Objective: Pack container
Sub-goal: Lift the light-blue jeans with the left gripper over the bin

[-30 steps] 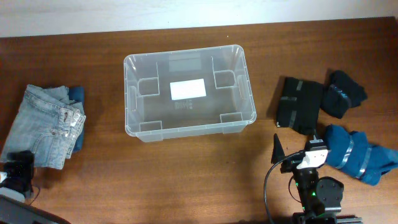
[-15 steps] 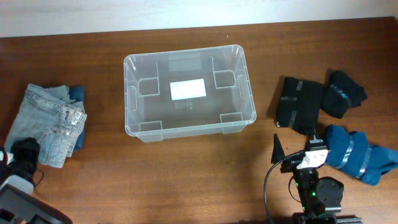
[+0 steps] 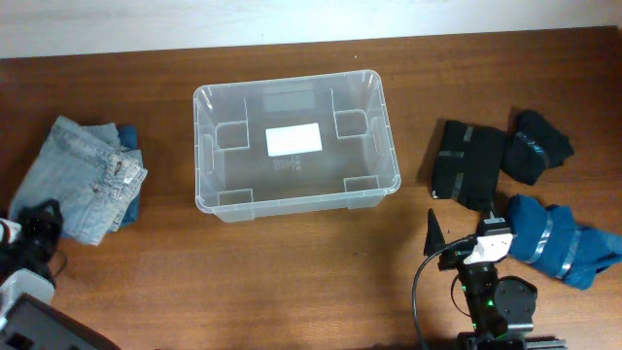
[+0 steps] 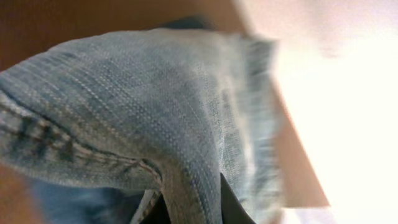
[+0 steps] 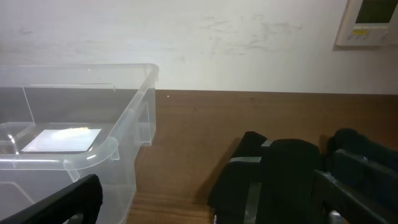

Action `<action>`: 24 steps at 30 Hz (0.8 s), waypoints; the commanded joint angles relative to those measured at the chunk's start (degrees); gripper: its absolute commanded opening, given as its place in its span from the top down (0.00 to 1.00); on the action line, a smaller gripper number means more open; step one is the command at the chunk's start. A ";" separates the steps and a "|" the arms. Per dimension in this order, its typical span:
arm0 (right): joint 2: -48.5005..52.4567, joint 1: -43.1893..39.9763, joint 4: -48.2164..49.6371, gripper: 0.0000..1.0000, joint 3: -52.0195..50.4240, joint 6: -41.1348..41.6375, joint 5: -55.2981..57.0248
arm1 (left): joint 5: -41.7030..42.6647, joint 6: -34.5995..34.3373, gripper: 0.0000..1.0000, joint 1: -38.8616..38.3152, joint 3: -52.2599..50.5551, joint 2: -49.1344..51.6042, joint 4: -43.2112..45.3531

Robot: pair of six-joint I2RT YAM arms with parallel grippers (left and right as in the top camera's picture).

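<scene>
The clear container (image 3: 292, 202) stands empty at the table's middle, a white label on its base; the right wrist view shows its rim (image 5: 124, 118) at left. Folded light-blue jeans (image 3: 83, 180) lie at the far left. My left gripper (image 3: 44, 222) is shut on their near edge. In the left wrist view the denim (image 4: 155, 106) fills the frame, pinched between my black fingertips (image 4: 231, 208) at the bottom, where my left gripper (image 4: 193, 213) sits. At the lower right my right gripper (image 3: 465, 235) hangs open and holds nothing; in its own view the right gripper (image 5: 208, 211) faces a black garment.
Right of the container lie a folded black garment with grey stripes (image 3: 471, 165), a smaller black one (image 3: 539, 146) and a blue one (image 3: 559, 243). The first shows close ahead as a black garment (image 5: 273, 174) in the right wrist view. A white wall runs behind the table.
My left gripper has moved up to the jeans' near edge and shut on it. The jeans have shifted a little right and turned. The right arm has not moved.
</scene>
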 commanded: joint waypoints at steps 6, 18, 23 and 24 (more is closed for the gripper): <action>-0.44 -0.26 -0.13 0.02 -0.35 0.09 -0.74 | 9.35 0.74 0.99 -5.92 5.25 -20.68 1.05; -0.44 -0.26 -0.13 0.02 -0.35 0.07 -0.74 | 12.26 5.97 0.99 -21.70 5.35 -30.47 4.22; -0.44 -0.26 -0.13 0.02 -0.35 0.07 -0.74 | 16.72 9.22 0.99 -27.65 5.35 -30.45 5.81; -0.44 -0.26 -0.13 0.02 -0.35 0.09 -0.74 | 18.16 10.49 0.99 -28.70 5.35 -30.42 6.67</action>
